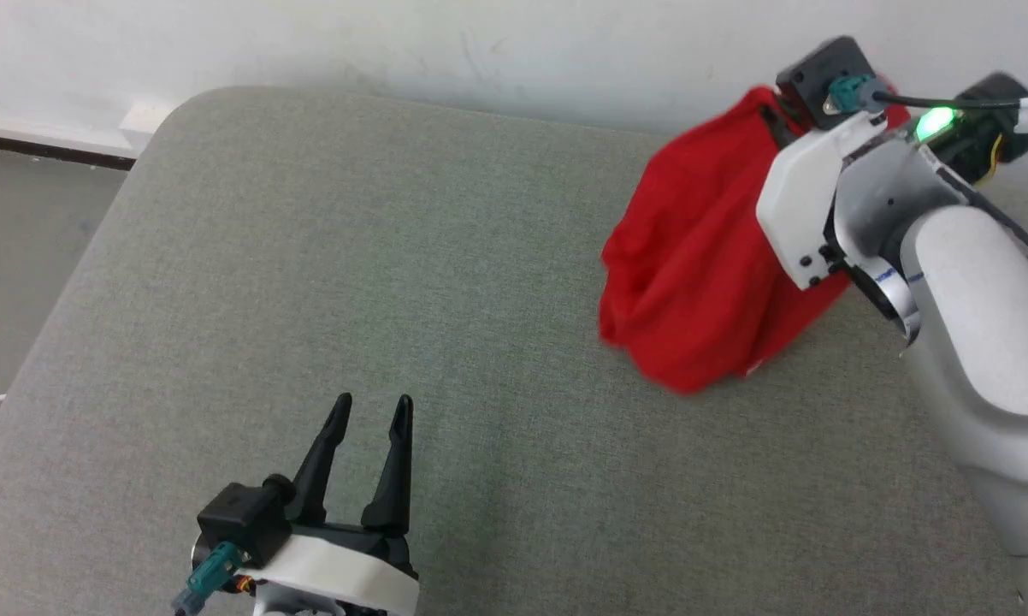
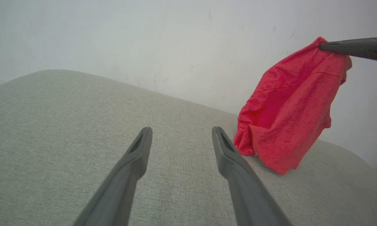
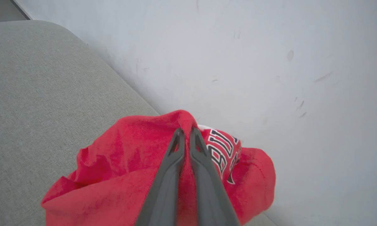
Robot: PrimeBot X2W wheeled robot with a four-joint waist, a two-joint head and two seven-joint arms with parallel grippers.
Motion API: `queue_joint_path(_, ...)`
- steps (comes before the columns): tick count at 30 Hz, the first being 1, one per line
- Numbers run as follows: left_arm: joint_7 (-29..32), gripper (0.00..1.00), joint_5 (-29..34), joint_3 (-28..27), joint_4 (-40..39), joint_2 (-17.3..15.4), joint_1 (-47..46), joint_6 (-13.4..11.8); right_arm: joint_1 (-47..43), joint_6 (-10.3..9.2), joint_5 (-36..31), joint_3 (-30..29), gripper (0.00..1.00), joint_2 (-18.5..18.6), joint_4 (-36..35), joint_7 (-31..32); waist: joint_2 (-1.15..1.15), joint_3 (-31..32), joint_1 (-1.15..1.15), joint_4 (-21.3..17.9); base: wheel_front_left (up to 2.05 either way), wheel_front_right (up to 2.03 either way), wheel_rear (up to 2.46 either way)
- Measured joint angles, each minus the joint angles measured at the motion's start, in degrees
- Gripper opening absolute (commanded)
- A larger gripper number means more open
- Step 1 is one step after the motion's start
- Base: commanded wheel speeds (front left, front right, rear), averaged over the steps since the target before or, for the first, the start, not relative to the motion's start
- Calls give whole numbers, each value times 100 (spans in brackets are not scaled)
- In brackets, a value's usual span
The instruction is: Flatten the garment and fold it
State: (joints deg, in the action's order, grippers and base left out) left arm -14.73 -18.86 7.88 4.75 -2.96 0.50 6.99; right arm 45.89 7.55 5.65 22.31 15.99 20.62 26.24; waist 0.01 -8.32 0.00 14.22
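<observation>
Since the garment (image 1: pixel 694 257) is thin, soft cloth, I think it is v. light & floppy. It won't keep any shape by itself, and it bends and bunches where nothing holds it up. It doesn't look slippy or easy to break.

The right end effector (image 3: pixel 185 130) is clenched on a pinch of red cloth at the top of the garment (image 3: pixel 113 175). Its 2 fingers are pressed close w/ the fold between them. The garment (image 2: pixel 285 110) hangs from that pinch at the far right of the grey cushion (image 1: pixel 351 257), next to the white wall (image 1: pixel 394 43). Its low end looks like it touches the cushion.

Its long way runs on a slant, from the pinched top by the wall down to the low end, which points at the robot's left. The letters face the wall side.

The left end effector (image 1: pixel 373 409) is released, fingers spread, w/ nothing in it, well apart from the garment.

A good 2nd spot to hold, I think, is the low edge or a low corner, so both arms can pull it wide. That crinkly low edge may be the waistband, but I can't be sure.
</observation>
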Motion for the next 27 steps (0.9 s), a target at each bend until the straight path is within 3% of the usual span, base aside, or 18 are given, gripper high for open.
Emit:
queue_joint_path(6, 0, 100, -1, 4, -7, 0, 2, -3, -60, 0, -146, 352, 0, 2, -24, -390, 0, -7, 0, 13, 0, 0, 0)
queue_joint_path(11, 0, 100, -10, 27, -7, 0, 7, -5, -991, 0, 260, 602, 0, 48, -258, -256, 0, -33, 0, -1, 0, 0, 0)
queue_joint_path(14, 0, 100, -8, 19, -4, 0, 10, -5, -1655, 0, 713, 746, 0, 64, -622, 121, 0, -33, 0, -36, 0, 0, 0)
queue_joint_path(18, -1, 100, 0, 25, 12, 0, 37, -5, -2669, 0, 1468, 988, 0, 188, -1285, 1140, 0, 6, 0, -108, 0, 0, 0)
queue_joint_path(20, 0, 100, 1, 27, 21, 0, 53, -5, -3111, 0, 1695, 1083, 18, 383, -1641, 1668, 0, 34, -1, -153, 0, 0, 0)
queue_joint_path(21, -1, 100, 1, 37, 29, 0, 63, -5, -3305, 0, 1798, 1059, 34, 470, -1817, 1897, 0, 48, -1, -179, 0, 0, 0)
queue_joint_path(22, -1, 100, 1, 44, 31, 0, 67, -5, -3467, 0, 1862, 989, 100, 531, -1986, 2076, 0, 62, -1, -206, 0, 0, 0)
queue_joint_path(27, 0, 100, 1, 91, 59, 1, 68, -4, -3805, -1, 1711, 467, 100, 535, -2664, 2013, 0, 127, -1, -326, 0, 0, 0)
